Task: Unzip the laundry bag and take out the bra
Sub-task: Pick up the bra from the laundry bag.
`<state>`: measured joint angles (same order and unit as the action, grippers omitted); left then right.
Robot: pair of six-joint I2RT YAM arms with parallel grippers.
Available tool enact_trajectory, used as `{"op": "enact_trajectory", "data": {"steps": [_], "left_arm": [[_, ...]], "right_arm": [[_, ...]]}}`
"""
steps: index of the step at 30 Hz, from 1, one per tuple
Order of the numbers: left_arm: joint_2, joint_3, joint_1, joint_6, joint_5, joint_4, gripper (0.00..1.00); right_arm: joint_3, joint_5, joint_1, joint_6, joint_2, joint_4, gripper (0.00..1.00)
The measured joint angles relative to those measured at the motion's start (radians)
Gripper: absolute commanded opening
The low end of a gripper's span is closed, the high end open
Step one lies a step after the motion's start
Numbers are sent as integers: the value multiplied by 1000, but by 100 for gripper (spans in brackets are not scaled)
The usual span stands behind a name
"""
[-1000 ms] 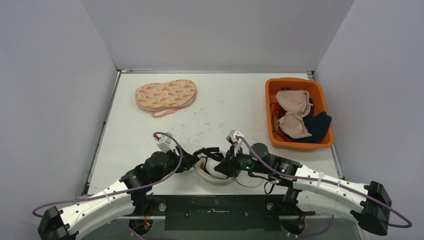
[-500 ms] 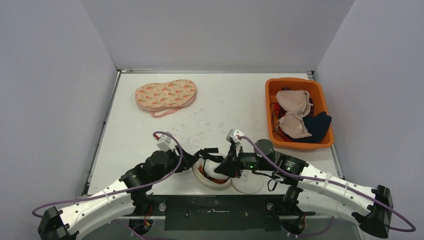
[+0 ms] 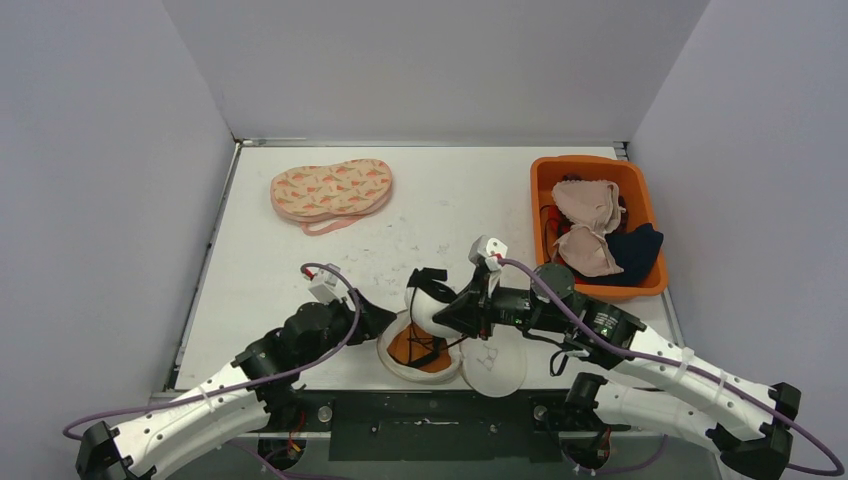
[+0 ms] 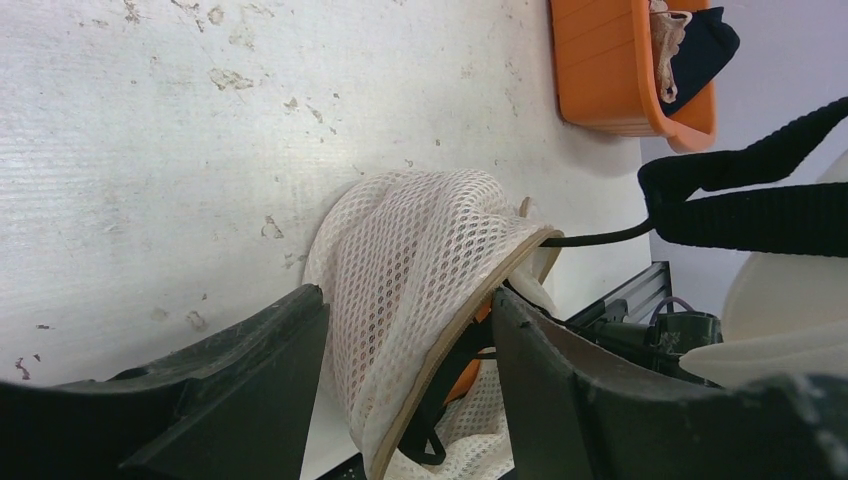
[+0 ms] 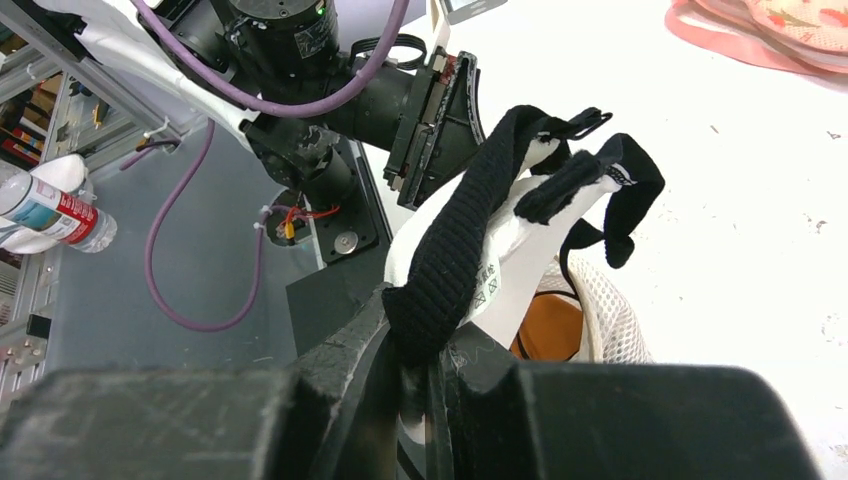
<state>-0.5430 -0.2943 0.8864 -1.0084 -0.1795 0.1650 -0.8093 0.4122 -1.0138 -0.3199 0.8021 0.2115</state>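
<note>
Top view: orange bin (image 3: 545, 170) holds heaped garments (image 3: 590, 225); laundry bag (image 3: 420, 350) lies open, bra (image 3: 432, 300) held just above it.
Left wrist: left gripper (image 4: 408, 298) spread, straddling the bag's mesh wall.
Right wrist: right gripper (image 5: 420, 340) pinching the bra's black band.

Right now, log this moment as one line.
right gripper: shut on bra | bra: raised, straps trailing into laundry bag | left gripper: astride bag rim

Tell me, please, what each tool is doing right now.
Left tool: open, straddling the laundry bag edge.
Right tool: shut on the bra.
</note>
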Motion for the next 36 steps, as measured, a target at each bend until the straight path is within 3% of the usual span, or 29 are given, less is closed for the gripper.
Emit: {"op": "enact_trajectory", "data": {"steps": [11,18,23,29,36], "left_arm": [[9,0,0,-3,12,1,66],[-14,0,0,-5,77,-63,66],[-10,2,0,-5,92,-82,66],[19,2,0,-5,86,-74,68],[84,2,0,-5,49,-39,69]], "right_arm": [[-19,-7,0,-17,-13,6,5],[175,-46,9,-143,-63,-153,5],[337,-118,25,-285,-123,-285,20],[369,-188,27,-385,-133,-364,47],[368,-217,27,-415,-95,-381,53]]}}
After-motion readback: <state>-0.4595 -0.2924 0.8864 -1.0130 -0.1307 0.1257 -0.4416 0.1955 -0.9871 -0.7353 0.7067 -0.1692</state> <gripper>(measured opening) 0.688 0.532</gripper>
